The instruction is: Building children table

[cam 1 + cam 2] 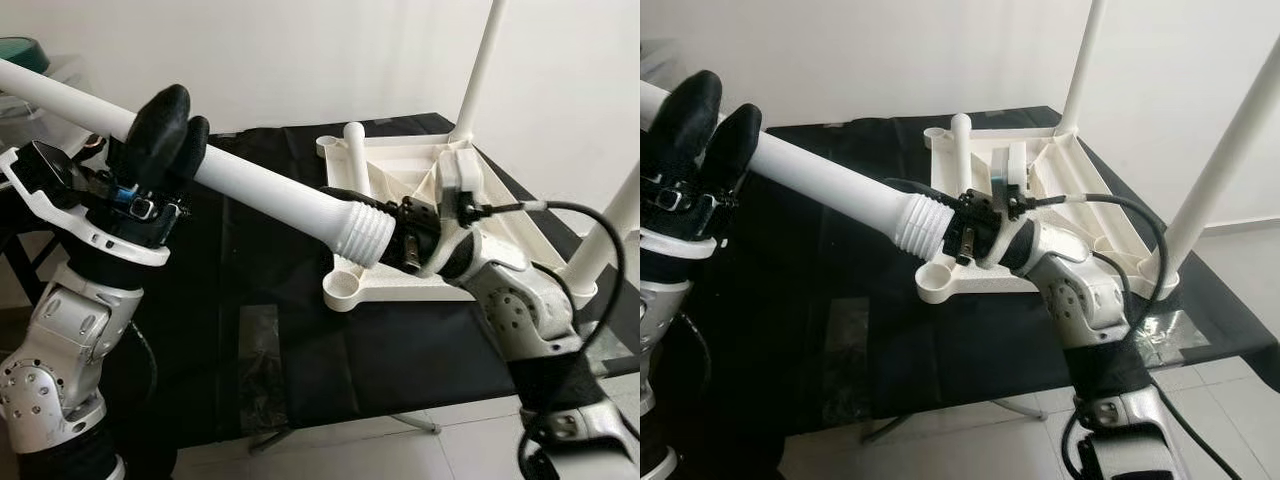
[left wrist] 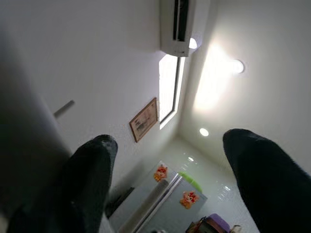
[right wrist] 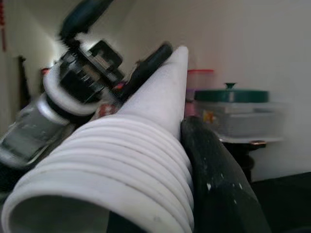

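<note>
A long white table leg (image 1: 260, 185) slants across the left of the scene, its ribbed screw end (image 1: 362, 232) pointing right. My right gripper (image 1: 930, 215) is shut on that screw end, one black finger (image 3: 218, 184) pressed against the ribs. My left gripper (image 1: 175, 125) stands open farther up the leg, its fingers (image 2: 92, 179) spread, with the leg lying against the outside of one. The white tabletop (image 1: 400, 170) lies upside down on the black table. Two legs (image 1: 480, 70) stand in its far and right sockets. A corner socket (image 1: 345, 290) sits just below the screw end.
The black-covered table (image 1: 280, 350) carries the tabletop, with bare room on its left half. A loose white leg lies on the tabletop near its far left corner. Plastic containers (image 1: 25, 55) stand at the back left. A black cable (image 1: 590, 215) loops off my right wrist.
</note>
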You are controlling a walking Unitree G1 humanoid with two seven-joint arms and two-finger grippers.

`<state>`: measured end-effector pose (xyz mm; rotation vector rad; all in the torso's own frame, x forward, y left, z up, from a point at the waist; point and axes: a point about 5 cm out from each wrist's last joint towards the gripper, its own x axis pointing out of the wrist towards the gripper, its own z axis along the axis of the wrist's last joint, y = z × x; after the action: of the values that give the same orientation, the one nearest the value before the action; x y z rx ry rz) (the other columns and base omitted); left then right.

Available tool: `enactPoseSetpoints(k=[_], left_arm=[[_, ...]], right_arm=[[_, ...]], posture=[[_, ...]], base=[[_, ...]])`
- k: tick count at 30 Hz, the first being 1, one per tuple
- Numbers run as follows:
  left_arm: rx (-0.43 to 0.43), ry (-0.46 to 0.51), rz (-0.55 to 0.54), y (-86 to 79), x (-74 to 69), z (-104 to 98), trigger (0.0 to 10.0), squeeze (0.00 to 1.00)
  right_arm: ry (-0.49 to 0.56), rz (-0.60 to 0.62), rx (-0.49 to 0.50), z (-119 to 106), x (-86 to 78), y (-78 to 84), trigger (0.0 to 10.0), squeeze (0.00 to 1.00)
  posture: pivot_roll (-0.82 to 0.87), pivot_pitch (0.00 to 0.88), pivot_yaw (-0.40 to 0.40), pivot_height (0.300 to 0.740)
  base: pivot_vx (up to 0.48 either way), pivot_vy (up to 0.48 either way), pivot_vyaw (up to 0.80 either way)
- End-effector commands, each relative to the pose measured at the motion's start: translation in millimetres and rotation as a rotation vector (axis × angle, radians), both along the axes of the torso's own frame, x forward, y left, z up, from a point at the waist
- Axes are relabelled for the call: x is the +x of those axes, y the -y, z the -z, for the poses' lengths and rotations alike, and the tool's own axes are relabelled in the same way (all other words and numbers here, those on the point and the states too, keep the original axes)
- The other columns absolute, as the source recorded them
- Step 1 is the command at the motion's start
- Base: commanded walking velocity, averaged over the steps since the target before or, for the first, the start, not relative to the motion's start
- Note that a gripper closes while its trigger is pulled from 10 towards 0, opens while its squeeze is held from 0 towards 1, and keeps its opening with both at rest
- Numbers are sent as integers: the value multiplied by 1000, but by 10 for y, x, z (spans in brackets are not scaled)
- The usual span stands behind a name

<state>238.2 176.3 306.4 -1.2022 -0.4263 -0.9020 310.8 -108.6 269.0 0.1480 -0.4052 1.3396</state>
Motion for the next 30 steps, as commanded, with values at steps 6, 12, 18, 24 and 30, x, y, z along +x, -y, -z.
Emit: enactPoseSetpoints(k=[6,12,18,24,30], left_arm=[[32,-66,38,73,-27,114,10000,1000],[43,-84,30,78,-26,135,10000,1000],[24,-108,5,48,39,141,10000,0],[40,-76,8,45,29,76,10000,0],[19,-74,-34,-37,65,42,10000,0]], right_arm=[[47,316,211,-361,300,190,10000,0],[61,154,193,-379,135,104,10000,0],[75,-106,17,-146,-186,-120,10000,0],[66,-120,-17,-93,-210,-140,10000,0],[53,-138,-31,-64,-269,-148,10000,0]], posture=[[44,0,46,740],[43,0,45,740],[41,0,47,740],[36,0,45,740],[35,0,45,740]], base=[[0,0,0],[0,0,0],[0,0,0],[0,0,0],[0,0,0]])
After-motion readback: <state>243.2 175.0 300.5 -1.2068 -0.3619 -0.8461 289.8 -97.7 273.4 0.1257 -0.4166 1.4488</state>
